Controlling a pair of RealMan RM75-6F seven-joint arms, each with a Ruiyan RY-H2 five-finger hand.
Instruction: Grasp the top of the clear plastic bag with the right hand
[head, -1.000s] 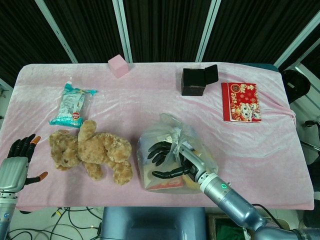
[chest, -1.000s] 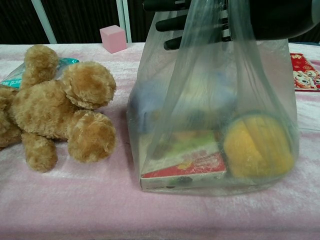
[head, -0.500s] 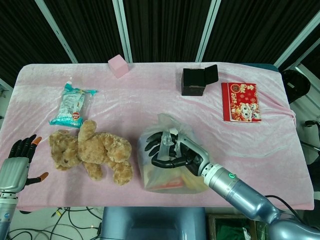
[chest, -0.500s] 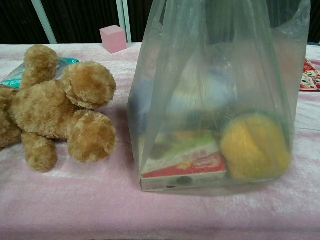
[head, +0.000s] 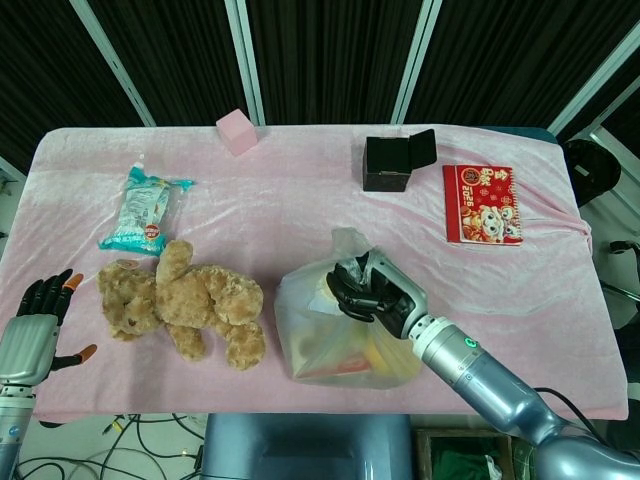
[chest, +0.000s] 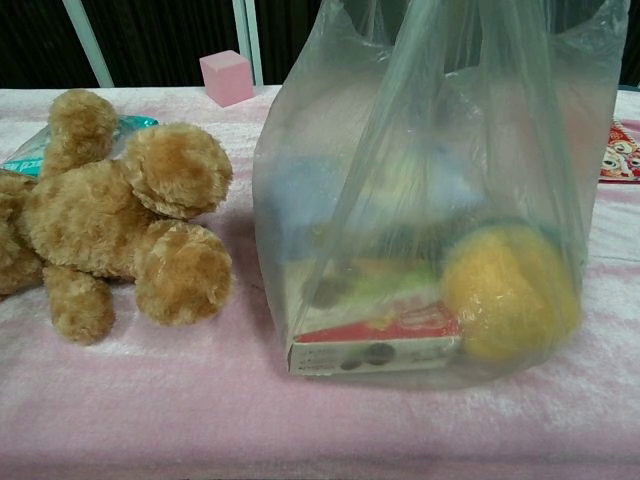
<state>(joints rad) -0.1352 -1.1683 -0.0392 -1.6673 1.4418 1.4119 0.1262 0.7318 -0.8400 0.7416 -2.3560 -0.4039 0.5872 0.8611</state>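
Note:
The clear plastic bag (head: 320, 330) stands at the front middle of the pink table, with a flat box (chest: 375, 345), a yellow round thing (chest: 510, 295) and other items inside. My right hand (head: 372, 290) grips the gathered top of the bag from above, its fingers curled around the plastic. In the chest view the bag (chest: 420, 180) is drawn up taut and its top runs out of the frame, so the hand is hidden there. My left hand (head: 38, 318) hangs open at the table's front left edge, holding nothing.
A brown teddy bear (head: 185, 305) lies just left of the bag. Further back are a teal snack packet (head: 145, 210), a pink cube (head: 237, 131), an open black box (head: 395, 162) and a red booklet (head: 483, 204).
My right hand has closed its spread fingers around the bag's top and drawn it upward. The bag's sides have pulled taut and the box inside has tilted a little.

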